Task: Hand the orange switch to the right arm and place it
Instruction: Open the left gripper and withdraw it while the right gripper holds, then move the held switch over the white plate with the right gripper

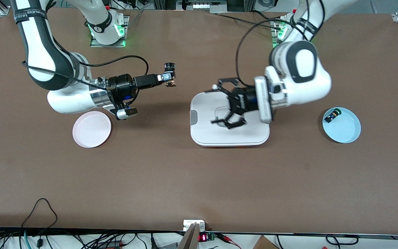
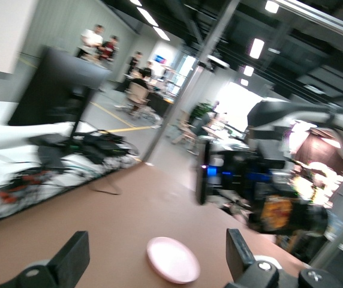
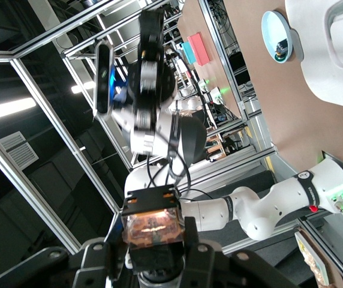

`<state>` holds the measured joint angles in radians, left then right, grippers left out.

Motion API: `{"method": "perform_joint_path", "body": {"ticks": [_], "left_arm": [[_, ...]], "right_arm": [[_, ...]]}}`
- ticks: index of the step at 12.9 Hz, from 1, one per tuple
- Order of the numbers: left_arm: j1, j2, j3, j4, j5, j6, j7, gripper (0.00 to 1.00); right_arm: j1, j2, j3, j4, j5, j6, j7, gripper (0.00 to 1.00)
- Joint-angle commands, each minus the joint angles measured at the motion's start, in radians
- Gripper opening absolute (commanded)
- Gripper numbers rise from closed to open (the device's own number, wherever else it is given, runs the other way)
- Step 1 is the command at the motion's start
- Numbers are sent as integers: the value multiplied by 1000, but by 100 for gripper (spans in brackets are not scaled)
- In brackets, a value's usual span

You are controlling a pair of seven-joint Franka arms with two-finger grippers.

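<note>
The tiny black blocky switch with an orange-copper section (image 1: pixel 170 83) is pinched between the slim black fingers of the right gripper (image 1: pixel 169 81), which hangs in the air over bare brown tabletop (image 1: pixel 199 180) between the two arm bases' edge and the middle of the table. In the right wrist view the switch (image 3: pixel 153 225) sits squarely between the fingertips with its copper-coloured face turned toward the camera; its long axis cannot be told from these views. The right arm (image 1: pixel 47 65), white with dark grey joints, reaches in from its own end of the table, its wrist lying roughly level and pointing toward the left arm's end. The left gripper (image 1: pixel 225 103), a wide black open-linkage claw, hovers over the white rounded-square tray (image 1: pixel 202 136) near the table's centre, its fingers spread wide and holding nothing, facing the right gripper. A round pale pink plate (image 1: pixel 92 129) lies on the table below the right arm's wrist. A round light blue plate (image 1: pixel 347 129) near the left arm's end carries a small black part with a green cap (image 1: pixel 333 114).
</note>
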<state>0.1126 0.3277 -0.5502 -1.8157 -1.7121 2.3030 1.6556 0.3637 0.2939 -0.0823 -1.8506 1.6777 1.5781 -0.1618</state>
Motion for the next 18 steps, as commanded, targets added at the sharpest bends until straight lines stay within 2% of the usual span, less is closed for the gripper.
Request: {"method": "perform_joint_path", "body": {"ticks": [1,2,4,7,9,11,15,18], "left_arm": [[117,-62,21,-103,-9,-11,15,100],[165,-68,62,-129,6,-16,16,100],[186,-62,137,-122,218,-14,15,100],[229,-56,211,-125,299,-4,4,100],[231,-55,271,-110,484,3,-124,100],[237,-58,318,-62,740,-22,-291,100],[248,-59,420,-59,943,-51,-373,100],[249,-65,455,-21,1112,-103,-520,100]], "right_arm": [[-20,-10,4,-12,-45,14,-86,14],[-31,-9,6,-10,-93,28,-137,14],[-60,-9,4,-10,-206,31,-205,14],[-100,-9,4,-10,-422,37,-270,14],[-103,-9,6,-10,-557,75,-314,14],[-104,-10,6,-10,-736,121,-355,14],[-127,-7,6,-10,-1060,209,-485,12],[-134,2,6,-9,-1376,319,-611,12]]}}
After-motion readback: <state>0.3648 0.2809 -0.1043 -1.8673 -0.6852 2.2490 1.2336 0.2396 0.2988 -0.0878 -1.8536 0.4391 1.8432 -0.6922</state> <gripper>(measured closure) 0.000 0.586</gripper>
